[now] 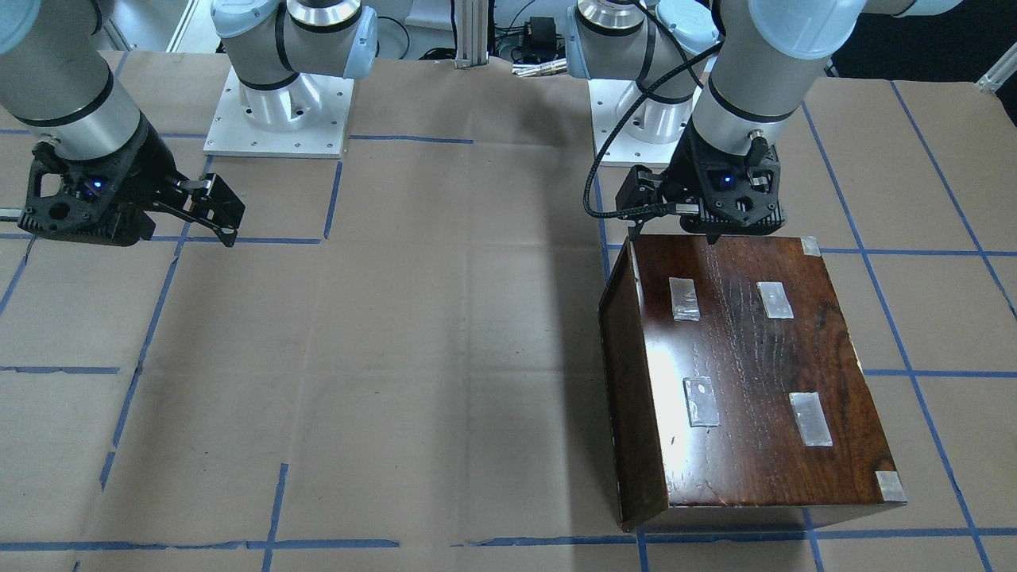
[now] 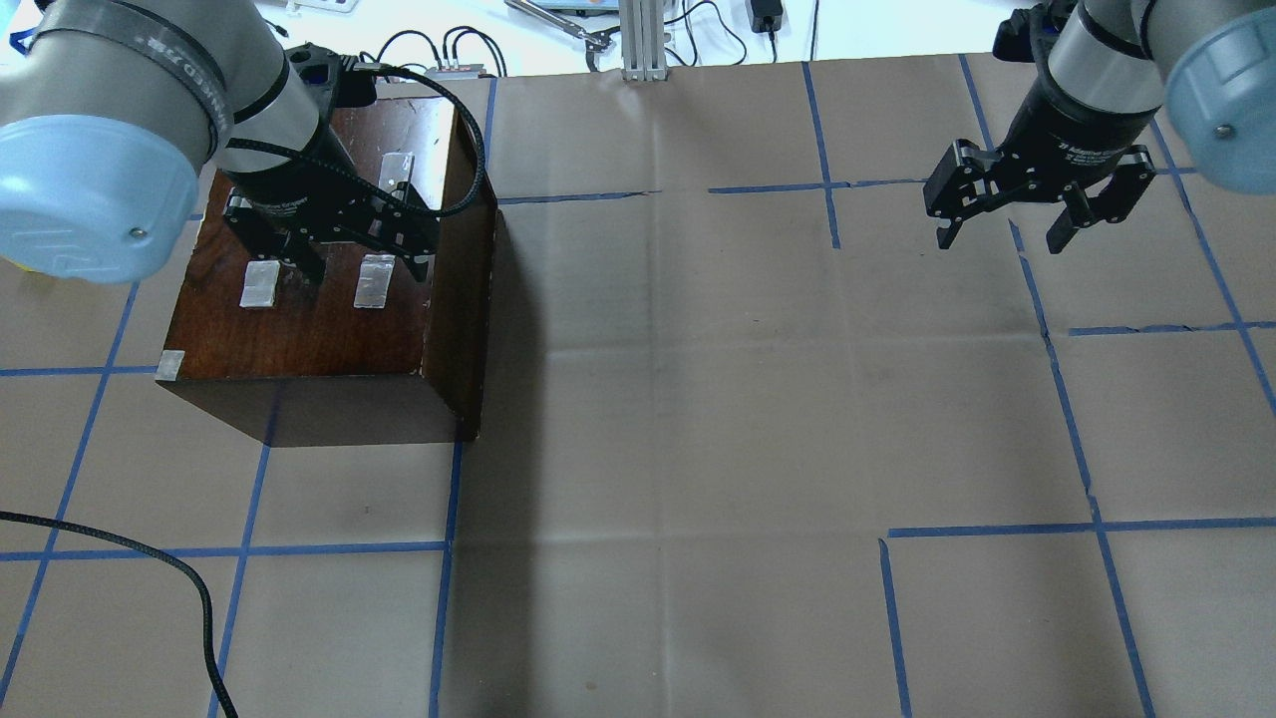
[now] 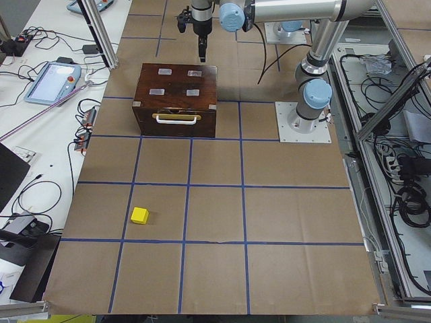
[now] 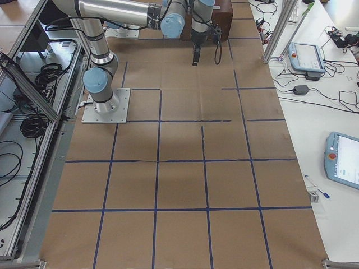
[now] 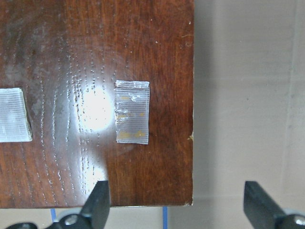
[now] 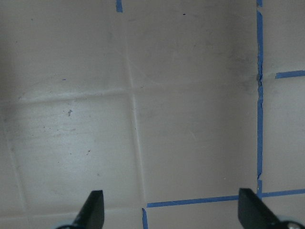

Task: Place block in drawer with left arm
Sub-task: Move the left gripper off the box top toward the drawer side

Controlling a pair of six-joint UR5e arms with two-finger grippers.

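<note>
Over the cabinet (image 2: 329,329) top, found left gripper (image 2: 364,267) spread wide, empty. Located yellow block (image 3: 139,215) well apart at 7 o'clock from it (exterior left view), past the shut drawer (image 3: 176,126). Judged left arm (image 2: 249,90) nearer.

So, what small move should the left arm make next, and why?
Probably carry the left gripper off the cabinet top, toward its front face with the pale handle. The gripper hangs open and empty above the top, the drawer looks shut, and the block lies far away on the table.
</note>
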